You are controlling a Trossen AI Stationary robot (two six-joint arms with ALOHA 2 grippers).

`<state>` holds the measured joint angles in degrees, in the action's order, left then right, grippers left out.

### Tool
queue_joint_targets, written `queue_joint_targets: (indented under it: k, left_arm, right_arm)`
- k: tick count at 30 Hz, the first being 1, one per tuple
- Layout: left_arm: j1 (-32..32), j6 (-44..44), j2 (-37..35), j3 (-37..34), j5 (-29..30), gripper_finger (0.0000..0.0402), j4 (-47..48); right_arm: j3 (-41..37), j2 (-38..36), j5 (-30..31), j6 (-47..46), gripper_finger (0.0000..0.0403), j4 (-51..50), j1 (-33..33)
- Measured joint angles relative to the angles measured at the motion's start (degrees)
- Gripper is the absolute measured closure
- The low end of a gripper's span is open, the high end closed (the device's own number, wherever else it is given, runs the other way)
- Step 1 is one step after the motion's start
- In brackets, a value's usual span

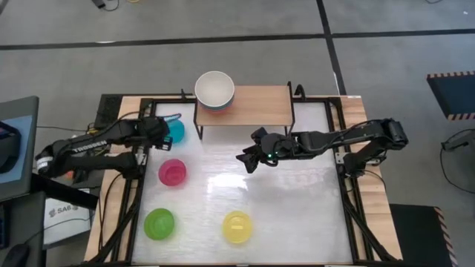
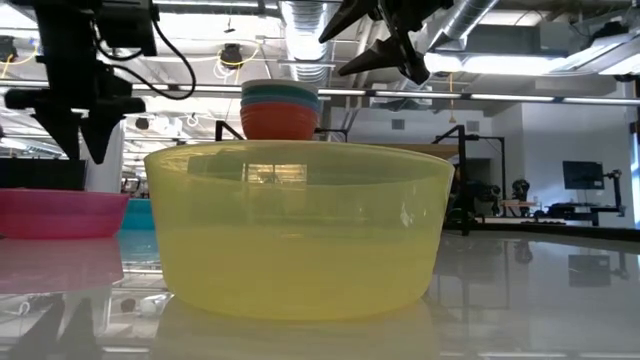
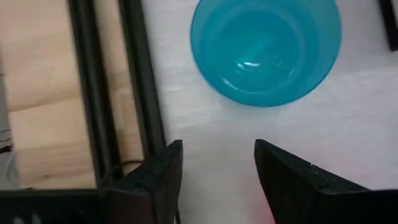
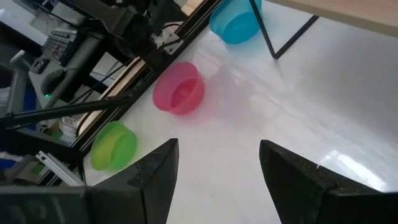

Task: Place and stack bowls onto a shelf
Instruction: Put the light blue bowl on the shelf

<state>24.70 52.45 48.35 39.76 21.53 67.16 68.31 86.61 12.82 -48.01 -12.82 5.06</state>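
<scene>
R-wrist: I see my right gripper [image 4: 214,180] with fingers apart over bare white tabletop [image 4: 323,112] | magenta bowl [image 4: 179,88] ahead | lime green bowl [image 4: 114,145] near the table edge | cyan bowl [image 4: 235,20] beside a black shelf leg [image 4: 264,28]

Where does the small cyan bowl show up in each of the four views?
High view: cyan bowl at the table's left, just ahead of the left end effector, beside the shelf.
Low view: only a cyan sliver low at the left, behind the magenta bowl.
Left wrist view: fills the upper middle.
Right wrist view: top centre.
Shared landmark: the magenta bowl sits beside it.
</scene>
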Motion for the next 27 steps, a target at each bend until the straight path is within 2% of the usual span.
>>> queue_joint_targets:
  k: [4,11,22,27]
  left_arm:
    - [8.1,-8.8,1.3,0.0,-3.7,0.0248,-5.2]
    - [18.7,-16.4,6.6,0.1,-4.9,0.0282,-9.8]
    - [27.4,-24.1,17.2,0.1,-8.1,0.0286,-17.0]
    - [29.3,-25.5,21.6,0.1,-7.8,0.0311,-19.1]
  right_arm:
    - [0.0,0.0,-0.1,-0.3,0.0154,0.0,0.6]
    - [0.0,0.0,-0.2,-1.7,0.0154,-0.2,1.1]
    - [0.0,0.0,-0.2,-2.2,0.0154,-0.2,1.3]
    - [0.0,0.0,-0.2,-3.1,0.0154,-0.2,1.2]
